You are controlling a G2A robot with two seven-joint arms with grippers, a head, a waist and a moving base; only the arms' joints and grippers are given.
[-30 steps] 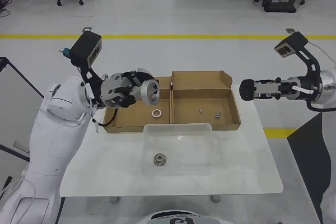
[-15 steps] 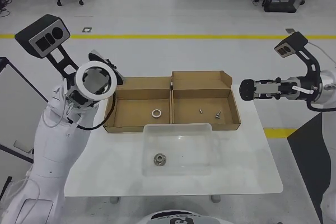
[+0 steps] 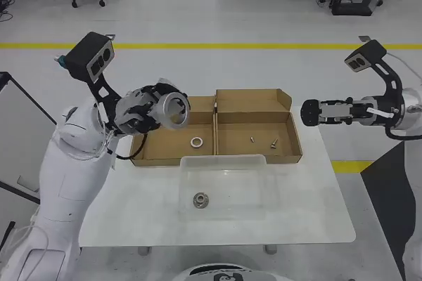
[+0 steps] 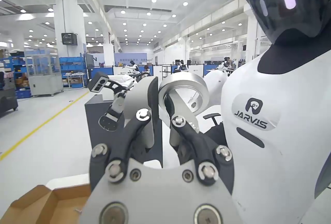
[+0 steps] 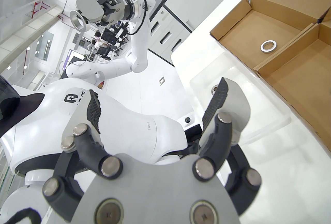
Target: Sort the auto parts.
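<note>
The left pincer (image 3: pixel 160 111) is raised above the far left corner of the white surface (image 3: pixel 306 211), over the outer edge of the cardboard box's left compartment (image 3: pixel 162 146). It is clamped on a large metal ring (image 3: pixel 173 108). In the left wrist view one finger (image 4: pixel 169 106) reaches into the bore of the large metal ring (image 4: pixel 185 91) and the other presses the outside of its wall, so the wall is pinched at the left pincer (image 4: pixel 160 100) tips. The ring stands on edge, its opening turned toward the box, well above the cardboard and touching nothing else.

The right pincer (image 3: pixel 309 112) hangs just beyond the right wall of the box's right compartment (image 3: pixel 232 146), pointed toward it. Its fingers are spread wide with nothing between them, as the right wrist view of the right pincer (image 5: pixel 157 98) shows. It is well apart from every part.

A small metal ring (image 3: pixel 195 142) lies flat on the floor of the left compartment, near the dividing wall. A small fastener (image 3: pixel 252 138) and a second fastener (image 3: pixel 274 144) lie in the right compartment. Nearer the robot, touching the box's front wall, sits a clear tray (image 3: pixel 232 184), and in it lies a flanged round part (image 3: pixel 200 201), toward the tray's left front.
</note>
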